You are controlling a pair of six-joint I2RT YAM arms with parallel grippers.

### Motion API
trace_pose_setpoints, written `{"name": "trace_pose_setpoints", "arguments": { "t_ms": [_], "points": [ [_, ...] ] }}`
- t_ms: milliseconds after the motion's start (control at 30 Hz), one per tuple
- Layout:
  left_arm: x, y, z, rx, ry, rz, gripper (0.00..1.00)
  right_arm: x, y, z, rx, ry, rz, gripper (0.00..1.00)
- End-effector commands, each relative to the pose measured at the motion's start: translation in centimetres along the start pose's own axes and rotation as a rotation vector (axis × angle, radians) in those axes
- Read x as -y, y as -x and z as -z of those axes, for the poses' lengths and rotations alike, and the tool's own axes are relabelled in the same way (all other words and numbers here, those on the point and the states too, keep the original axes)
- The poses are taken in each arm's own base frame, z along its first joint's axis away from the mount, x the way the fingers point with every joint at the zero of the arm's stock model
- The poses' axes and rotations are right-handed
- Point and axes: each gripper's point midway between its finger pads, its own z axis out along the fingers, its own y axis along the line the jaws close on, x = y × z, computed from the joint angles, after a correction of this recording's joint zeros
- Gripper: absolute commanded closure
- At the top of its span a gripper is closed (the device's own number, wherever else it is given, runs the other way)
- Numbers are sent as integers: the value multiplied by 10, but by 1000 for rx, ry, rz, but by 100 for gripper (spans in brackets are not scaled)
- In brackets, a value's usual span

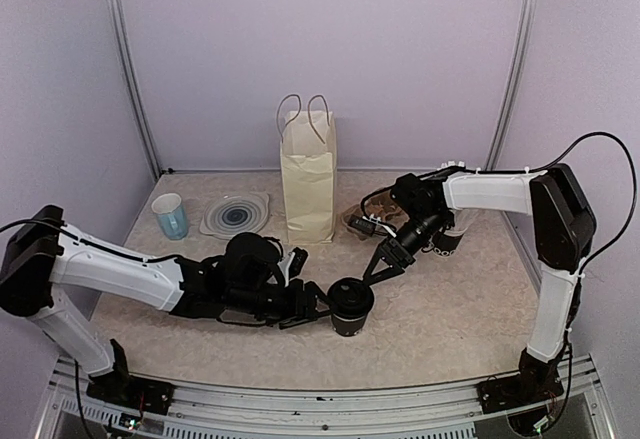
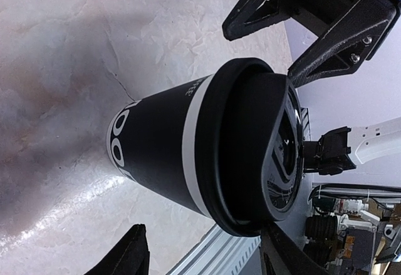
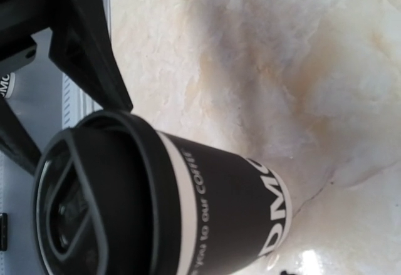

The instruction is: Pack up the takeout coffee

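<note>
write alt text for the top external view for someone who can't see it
A black lidded coffee cup stands front and centre, with the left gripper beside it and the right gripper reaching down toward its top, both open. Behind stand a cream paper bag and a small blue cup.

Top camera: high behind me, facing down over the table [image 1: 450, 309]. My wrist cameras: both rolled sideways, very near one lidded cup [image 2: 169, 156] (from opposite sides), also centre-front in top view.
</note>
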Motion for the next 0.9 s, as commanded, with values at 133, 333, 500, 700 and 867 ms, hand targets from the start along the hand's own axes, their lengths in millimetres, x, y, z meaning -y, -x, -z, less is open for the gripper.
{"name": "trace_pose_setpoints", "arguments": {
  "t_ms": [133, 333, 500, 700, 867],
  "points": [
    [-1, 7, -10, -20, -3, 7, 42, 0, -4, -9, -18, 18, -20, 49],
    [-39, -7, -20, -113, 218, 22, 47, 5, -12, -13, -33, 1, -46, 50],
    [-94, -35, -24, -237, 529, 8, 49, 23, -35, -18, -92, -87, -106, 52],
    [-116, -33, -11, -214, 641, 39, 50, 38, -60, -20, -153, -180, -154, 55],
    [-120, -23, -5, -194, 661, 55, 51, 43, -61, -14, -161, -232, -152, 56]
  ]
}}
